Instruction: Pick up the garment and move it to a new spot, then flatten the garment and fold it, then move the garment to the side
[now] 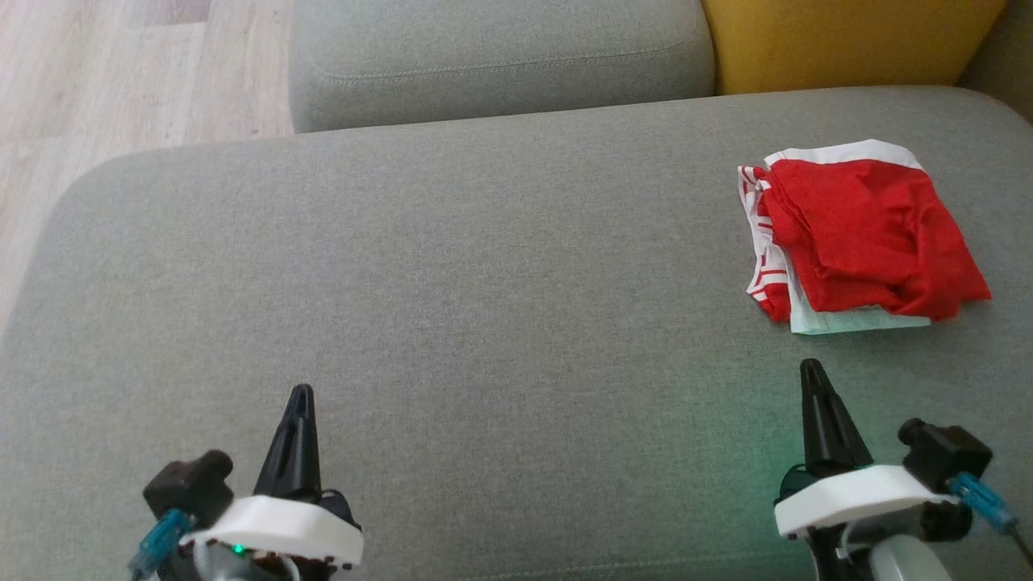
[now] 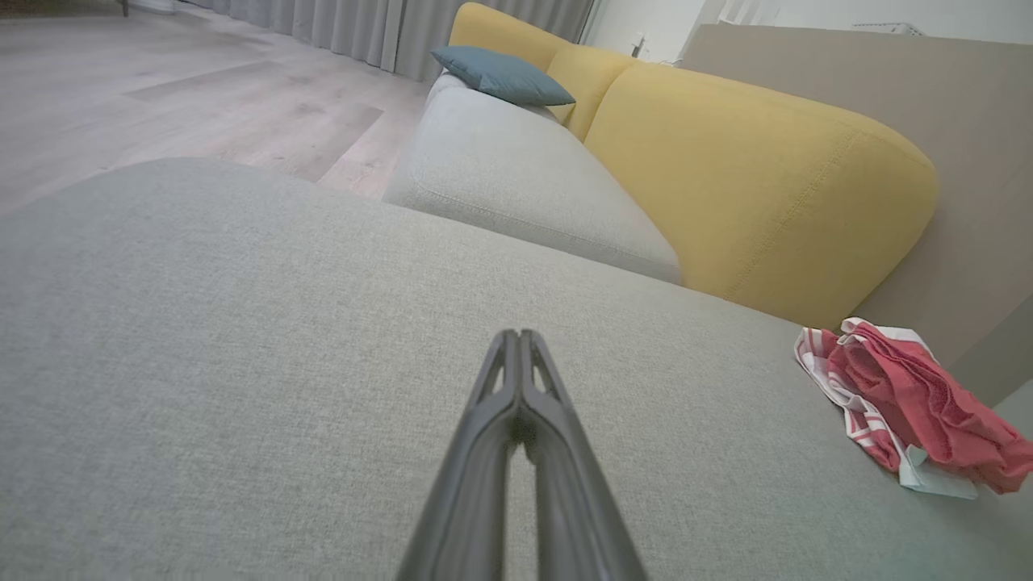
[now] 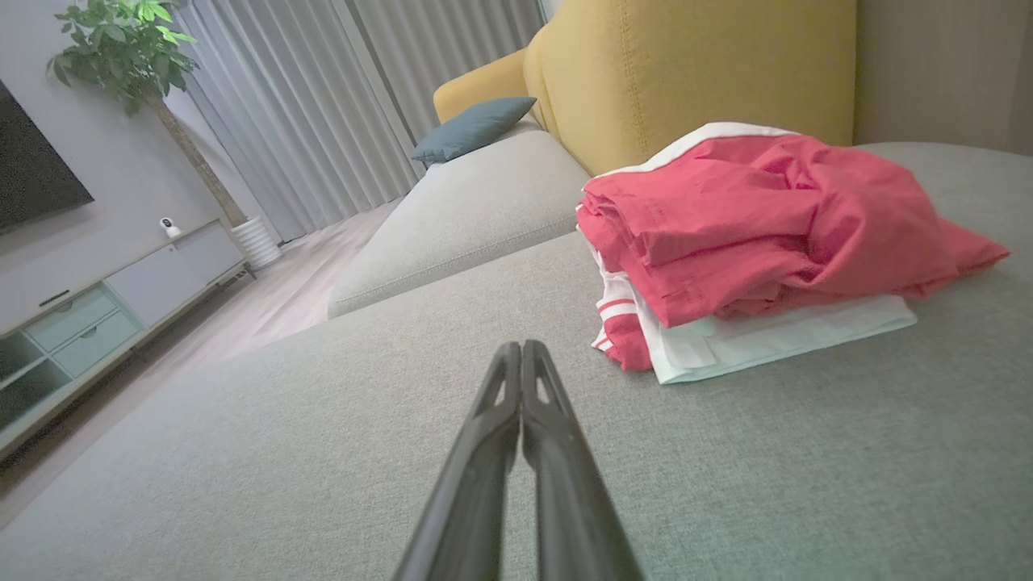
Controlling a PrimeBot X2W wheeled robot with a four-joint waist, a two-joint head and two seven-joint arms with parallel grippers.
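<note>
A red fabric garment with white striped trim [image 1: 867,234] lies folded into a loose, rumpled bundle on the broad grey woven sofa seat [image 1: 484,282], at the far right of the head view, close to the mustard-yellow back cushion [image 1: 847,40]. A pale mint-white layer shows along its near edge. The left hand [image 1: 300,395] sits at the lower left of that view, above bare grey upholstery and well apart from the garment; in the left wrist view its two long dark fingers [image 2: 476,468] are pressed together at the tips and grip nothing. The right hand [image 1: 809,369] is at the lower right, near the garment's front edge but not touching it. Its fingers are closed on each other too, and it is empty. In the right wrist view the bundle [image 3: 767,226] lies just ahead and to the right of the closed fingertips. A second grey seat cushion [image 1: 500,56] adjoins the far side, with a blue-grey pillow [image 2: 500,74] on it, and pale wooden floor [image 1: 121,73] lies beyond to the left.
</note>
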